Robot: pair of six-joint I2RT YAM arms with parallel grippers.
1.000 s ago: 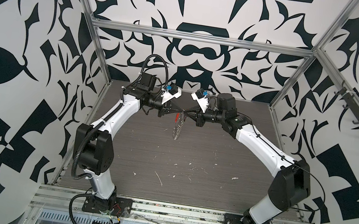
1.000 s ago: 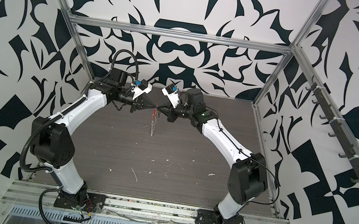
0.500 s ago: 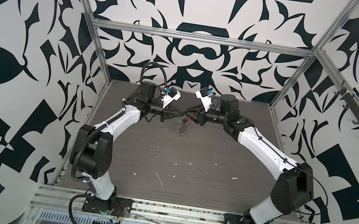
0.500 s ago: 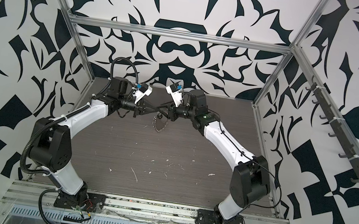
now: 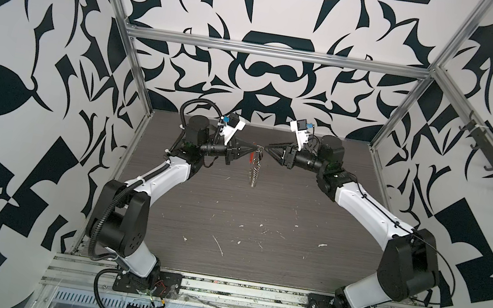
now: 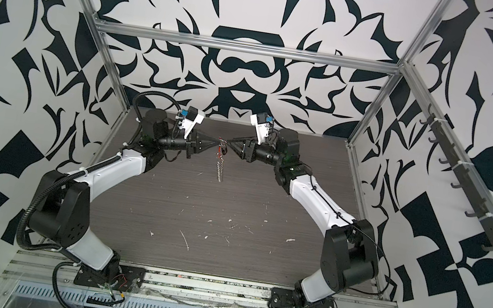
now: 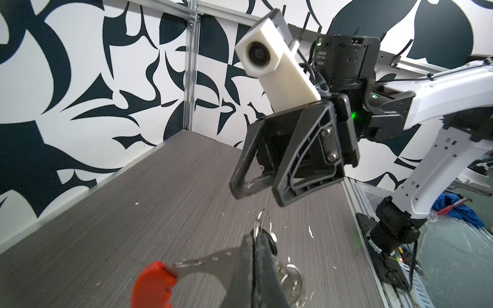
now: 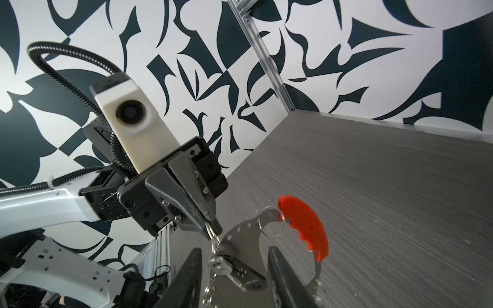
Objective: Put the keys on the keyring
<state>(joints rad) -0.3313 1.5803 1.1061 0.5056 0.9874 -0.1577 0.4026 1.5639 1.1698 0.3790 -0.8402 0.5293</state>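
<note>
keyring hangs from the left pinch, right jaws spread

grey table [image 5: 228, 219], flecked white near me. farther, above its back half, left gripper [image 8: 212, 226] has its fingers pressed together on the small split ring [image 8: 213, 239]. the keyring [image 8: 241, 234] and the key [image 8: 237, 270] dangle from it, off the table. right gripper [image 7: 260, 196] stands spread just beside, holding nothing. i judge the bundle light, loose and slippery; the stiff red section [image 8: 304, 226] is the better hold.

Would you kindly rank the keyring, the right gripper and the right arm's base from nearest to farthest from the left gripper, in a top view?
1. keyring: pinched in the left gripper.
2. right gripper: just across, at centre.
3. right arm's base: front rail, right side.
</note>
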